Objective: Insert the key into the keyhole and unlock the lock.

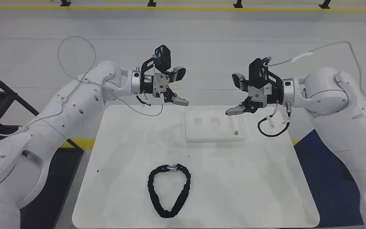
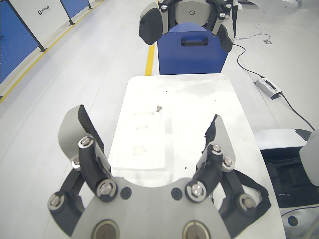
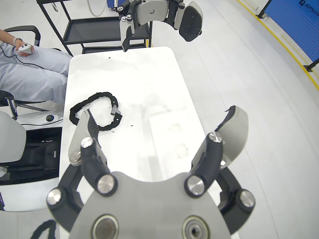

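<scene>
Left end effector [image 1: 180,87] and right end effector [image 1: 234,95], both wide open.
Key [image 1: 236,133] on white tray [image 1: 214,135]; chain lock [image 1: 168,190] nearer on worktop [image 1: 257,183].

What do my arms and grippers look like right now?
Both arms are glossy white with black-and-silver wrists. The left gripper and right gripper match: grey metal palm, black linkages, curved grey fingers faced with black textured pads. A thin white cable loops over the left arm; a black cable hangs at the right wrist.
</scene>
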Controlling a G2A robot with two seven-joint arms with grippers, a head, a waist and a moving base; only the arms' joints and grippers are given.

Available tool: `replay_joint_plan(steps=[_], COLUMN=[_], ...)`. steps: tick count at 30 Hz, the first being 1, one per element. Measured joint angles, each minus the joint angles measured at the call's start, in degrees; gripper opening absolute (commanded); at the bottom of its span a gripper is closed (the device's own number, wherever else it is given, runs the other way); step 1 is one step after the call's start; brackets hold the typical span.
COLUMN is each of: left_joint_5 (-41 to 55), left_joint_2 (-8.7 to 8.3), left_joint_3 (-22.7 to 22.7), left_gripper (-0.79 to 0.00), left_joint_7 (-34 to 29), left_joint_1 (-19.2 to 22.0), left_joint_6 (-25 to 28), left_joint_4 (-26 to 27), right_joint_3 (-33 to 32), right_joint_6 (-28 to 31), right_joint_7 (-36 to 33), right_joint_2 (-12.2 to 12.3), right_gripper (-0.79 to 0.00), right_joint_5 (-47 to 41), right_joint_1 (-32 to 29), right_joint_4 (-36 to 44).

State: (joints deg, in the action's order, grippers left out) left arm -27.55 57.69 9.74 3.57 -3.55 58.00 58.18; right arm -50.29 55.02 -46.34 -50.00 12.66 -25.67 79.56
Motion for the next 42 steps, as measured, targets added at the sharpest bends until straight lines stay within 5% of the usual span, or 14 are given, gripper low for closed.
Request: replay_joint_plan(steps=[23,32,42], left_joint_5=[0.0,0.0,0.0], left_joint_2=[0.0,0.0,0.0], left_joint_3=[0.0,0.0,0.0], left_gripper=[0.0,0.0,0.0], left_joint_7=[0.0,0.0,0.0], left_joint_1=[0.0,0.0,0.0], left_joint_6=[0.0,0.0,0.0], left_joint_4=[0.0,0.0,0.0], right_joint_3=[0.0,1.6,5.2], right_joint_6=[-0.2,-7.2,-20.1], right_joint_7=[0.2,1.9,-4.7], right_joint_2=[0.0,-0.7,-2.5], right_gripper=[0.0,0.0,0.0], right_joint_5=[0.0,0.2,0.6], right_joint_1=[-0.2,-1.9,0.2], right_joint_4=[-0.1,-7.7,-18.0])
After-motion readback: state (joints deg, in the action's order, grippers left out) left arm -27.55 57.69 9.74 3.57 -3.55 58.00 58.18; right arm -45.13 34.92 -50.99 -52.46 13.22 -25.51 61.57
